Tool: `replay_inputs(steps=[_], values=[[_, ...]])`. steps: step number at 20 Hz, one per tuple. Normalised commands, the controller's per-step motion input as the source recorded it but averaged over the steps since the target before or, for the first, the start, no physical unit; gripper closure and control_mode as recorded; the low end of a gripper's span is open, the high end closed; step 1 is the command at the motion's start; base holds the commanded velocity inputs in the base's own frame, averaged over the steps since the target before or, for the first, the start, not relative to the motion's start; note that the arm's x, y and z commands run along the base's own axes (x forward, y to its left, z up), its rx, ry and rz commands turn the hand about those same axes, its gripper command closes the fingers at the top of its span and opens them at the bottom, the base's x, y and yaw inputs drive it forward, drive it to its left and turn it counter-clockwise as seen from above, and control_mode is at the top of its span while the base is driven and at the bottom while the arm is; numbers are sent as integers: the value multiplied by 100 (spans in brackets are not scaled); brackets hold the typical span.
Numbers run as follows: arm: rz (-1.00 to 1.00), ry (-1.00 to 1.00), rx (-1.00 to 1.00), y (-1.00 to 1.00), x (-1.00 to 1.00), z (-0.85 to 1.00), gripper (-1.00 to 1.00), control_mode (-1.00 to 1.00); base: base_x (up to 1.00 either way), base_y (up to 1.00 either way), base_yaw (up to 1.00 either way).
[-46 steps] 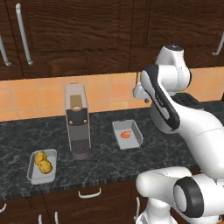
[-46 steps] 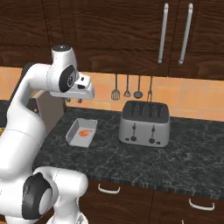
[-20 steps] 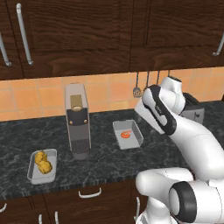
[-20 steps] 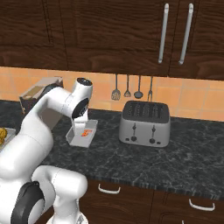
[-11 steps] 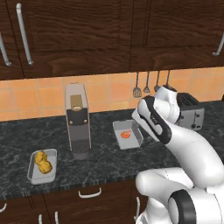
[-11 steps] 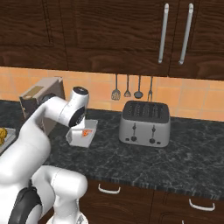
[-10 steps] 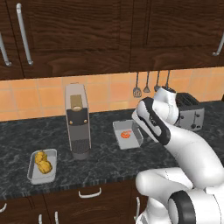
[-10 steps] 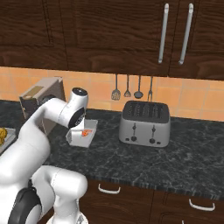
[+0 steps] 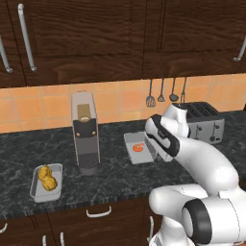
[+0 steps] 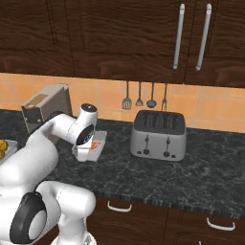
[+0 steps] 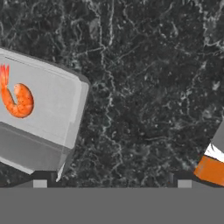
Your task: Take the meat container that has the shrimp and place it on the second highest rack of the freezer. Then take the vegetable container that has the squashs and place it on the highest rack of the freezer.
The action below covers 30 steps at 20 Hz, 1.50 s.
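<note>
The meat container (image 9: 136,148) is a shallow grey tray on the dark counter, holding one orange shrimp (image 11: 17,99). It lies right of the coffee machine and appears in the right base view as the meat container (image 10: 97,143). My gripper (image 11: 111,178) is open and low over the tray's right end. One fingertip (image 11: 43,177) stands over the tray's wall and the other over bare counter. Nothing is held. The vegetable container (image 9: 47,181), with yellow squashes inside, sits near the counter's front left. The freezer is out of view.
A tall grey coffee machine (image 9: 85,138) stands between the two containers. A silver toaster (image 10: 160,135) sits to the right on the counter. Utensils (image 10: 139,97) hang on the orange tiled wall, under dark cabinets with long handles.
The arm has swung down from above the counter until the hand is close over the right end of the shrimp tray. The jaws stayed open, and the containers have not moved.
</note>
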Motion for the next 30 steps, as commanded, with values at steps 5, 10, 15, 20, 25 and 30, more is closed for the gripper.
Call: replay_inputs(steps=[5,10,15,20,25,30], values=[[0,0,0,0,1,-19,-100,-100,0,0,0],[-2,0,0,0,22,-26,-100,-100,0,0,0],[-6,1,0,-1,39,-25,-100,-100,0,0,0],[-6,2,0,-1,36,-23,-100,-100,0,0,0],[-4,2,0,0,24,-29,-100,-100,0,0,0],[-1,0,0,5,-4,-68,100,-100,0,0,0]])
